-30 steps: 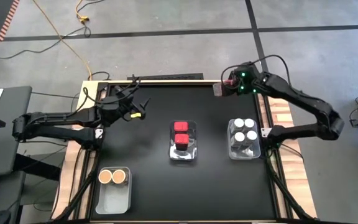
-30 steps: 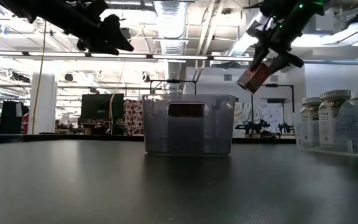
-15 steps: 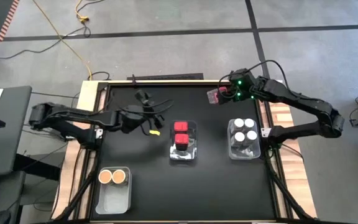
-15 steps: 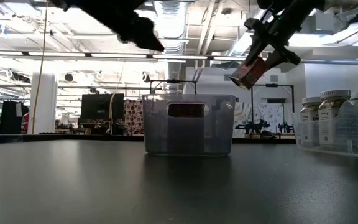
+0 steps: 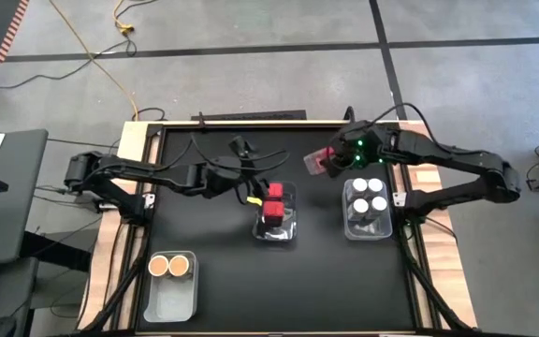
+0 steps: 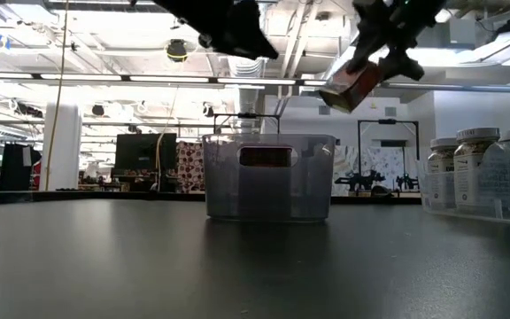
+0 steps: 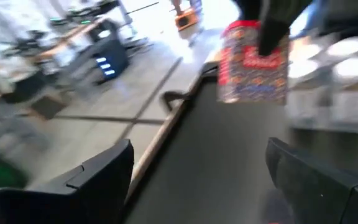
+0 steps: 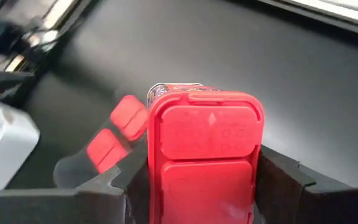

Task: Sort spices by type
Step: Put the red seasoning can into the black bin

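A red square-topped spice container point(image 5: 318, 161) hangs in the air in my right gripper point(image 8: 204, 186), above the table between its far edge and the middle bin. It also shows in the low view point(image 6: 352, 84) and the left wrist view point(image 7: 253, 62). My left gripper point(image 5: 248, 183) is open and empty, high over the table just left of the middle clear bin point(image 5: 275, 227). That bin holds two red-topped containers point(image 5: 273, 198). Several white-lidded jars point(image 5: 367, 194) stand in the right bin. Two brown-topped jars point(image 5: 169, 267) stand in the near-left bin. My right gripper pinches the red container between its two fingers point(image 8: 283, 180), on two opposite sides just below the red cap point(image 8: 205, 134), which faces the wrist. The fingers come from above. The container is lifted clear and hangs tilted below the gripper point(image 6: 372, 35).
Three clear bins stand on the black table point(image 5: 204, 234): near left point(image 5: 171, 298), middle, and right point(image 5: 369, 225). In the low view the middle bin point(image 6: 268, 177) stands ahead and the white-lidded jars point(image 6: 481, 168) at the right. Wooden edges frame the table.
My right gripper has carried the red container from the table's far right corner toward the left and nearer the middle bin, still lifted and tilted. My left gripper has swung from the table's left side rightward, up to the middle bin.
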Motion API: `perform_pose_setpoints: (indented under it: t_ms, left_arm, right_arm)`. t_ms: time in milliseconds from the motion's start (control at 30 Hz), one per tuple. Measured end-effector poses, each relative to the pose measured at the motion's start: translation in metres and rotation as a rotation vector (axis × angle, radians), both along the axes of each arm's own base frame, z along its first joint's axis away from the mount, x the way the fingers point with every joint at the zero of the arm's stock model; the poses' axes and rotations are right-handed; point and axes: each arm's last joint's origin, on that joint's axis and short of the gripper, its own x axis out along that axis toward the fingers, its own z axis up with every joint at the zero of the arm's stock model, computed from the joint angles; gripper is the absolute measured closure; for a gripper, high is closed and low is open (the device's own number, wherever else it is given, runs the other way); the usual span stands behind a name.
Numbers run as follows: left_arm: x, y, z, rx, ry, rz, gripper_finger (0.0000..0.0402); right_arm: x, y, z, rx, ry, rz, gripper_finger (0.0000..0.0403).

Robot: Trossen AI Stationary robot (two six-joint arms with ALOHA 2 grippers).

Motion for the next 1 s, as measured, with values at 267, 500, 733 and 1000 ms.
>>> perform_pose_setpoints:
  t_ms: [267, 500, 733, 1000]
  left_arm:
    - [0.005, -0.001, 0.012, -0.109, -0.073, -0.19, 0.0056]
    - [0.007, -0.002, 0.022, -0.145, -0.113, -0.247, 0.0056]
    - [0.006, -0.002, 0.021, -0.136, -0.094, -0.242, 0.0056]
    - [0.006, -0.002, 0.019, -0.104, -0.064, -0.227, 0.0056]
  right_arm:
    - [0.005, 0.03, 0.01, -0.166, -0.038, 0.211, 0.0164]
    - [0.016, 0.051, 0.022, -0.303, -0.154, 0.37, 0.0164]
    - [0.015, 0.045, 0.021, -0.237, -0.166, 0.264, 0.0163]
    - [0.014, 0.041, 0.021, -0.223, -0.166, 0.232, 0.0163]
